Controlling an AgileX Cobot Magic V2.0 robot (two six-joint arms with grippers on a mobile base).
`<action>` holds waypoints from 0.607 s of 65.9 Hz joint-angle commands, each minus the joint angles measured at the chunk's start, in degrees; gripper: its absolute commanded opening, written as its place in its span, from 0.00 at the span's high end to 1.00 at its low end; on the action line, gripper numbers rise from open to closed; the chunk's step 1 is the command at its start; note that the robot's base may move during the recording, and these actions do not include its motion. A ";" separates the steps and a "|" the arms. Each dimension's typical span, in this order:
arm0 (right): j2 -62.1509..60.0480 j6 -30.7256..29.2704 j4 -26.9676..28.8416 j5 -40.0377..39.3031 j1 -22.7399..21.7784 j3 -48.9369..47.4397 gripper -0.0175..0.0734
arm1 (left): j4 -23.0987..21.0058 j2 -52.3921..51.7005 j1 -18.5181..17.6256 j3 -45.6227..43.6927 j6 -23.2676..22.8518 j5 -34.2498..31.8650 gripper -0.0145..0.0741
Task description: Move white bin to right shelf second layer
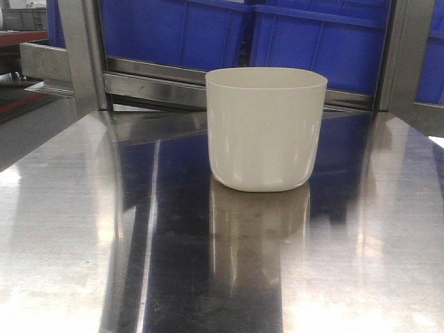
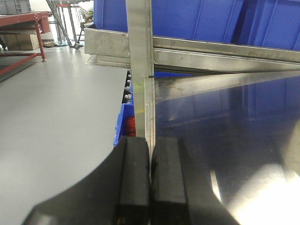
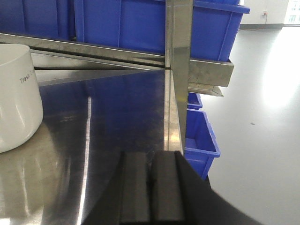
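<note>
The white bin (image 1: 266,128) stands upright on the shiny steel tabletop (image 1: 83,229), near its far edge in the front view. In the right wrist view the white bin (image 3: 16,96) sits at the far left, with small grey lettering near its rim. My right gripper (image 3: 150,161) is shut and empty, low over the table's right edge, well right of the bin. My left gripper (image 2: 150,145) is shut and empty at the table's left edge, in line with a steel post (image 2: 139,65). The right shelf second layer is out of view.
Large blue crates (image 1: 312,41) rest on a steel rack rail (image 1: 159,80) just behind the bin. Steel uprights (image 1: 83,55) flank the table. More blue crates (image 3: 200,140) stand on the floor to the right, below table level. A red bench (image 2: 23,23) stands far left.
</note>
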 commanded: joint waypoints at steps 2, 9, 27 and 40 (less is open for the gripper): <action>-1.13 -0.25 -0.15 -5.29 0.17 -0.93 0.75 | 0.00 -0.87 -0.20 2.11 -0.29 -4.98 0.74; -1.13 -0.25 -0.15 -4.84 0.17 -0.93 0.75 | 0.00 -0.87 -0.20 2.11 -0.29 -4.98 0.74; -1.05 -0.25 -0.15 4.04 0.17 -4.99 0.75 | 0.00 -0.87 -0.20 2.11 -0.29 -4.98 0.74; 2.81 -0.25 0.23 5.69 0.17 -11.61 0.75 | 0.00 -0.87 -0.20 2.11 -0.29 -4.98 0.74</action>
